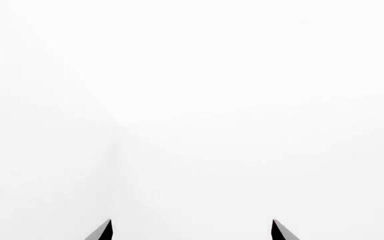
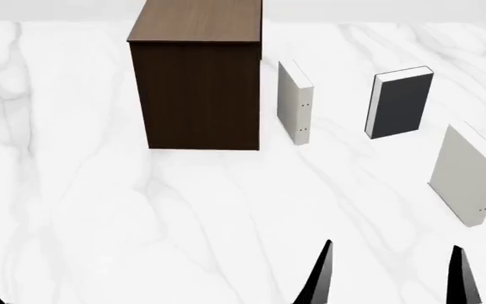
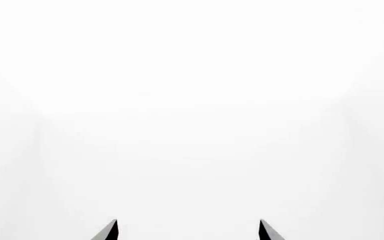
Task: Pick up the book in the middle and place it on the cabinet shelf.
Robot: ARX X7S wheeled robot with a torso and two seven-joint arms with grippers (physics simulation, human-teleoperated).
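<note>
On the white marble table point(image 2: 99, 190), seen from the head view, the tall dark brown cabinet shelf point(image 2: 197, 82) is set far left of the row, its flat top bare. Just beside its right edge an off-white binder point(image 2: 293, 104) is stood upright, then the charcoal book point(image 2: 400, 101), upright and well apart from both neighbours, then a second off-white binder point(image 2: 469, 174) nearer the robot. The right gripper point(image 2: 391, 275) is held wide, empty, low near the view's bottom; the left gripper point(image 1: 192, 230) is likewise spread, nothing between its tips
</note>
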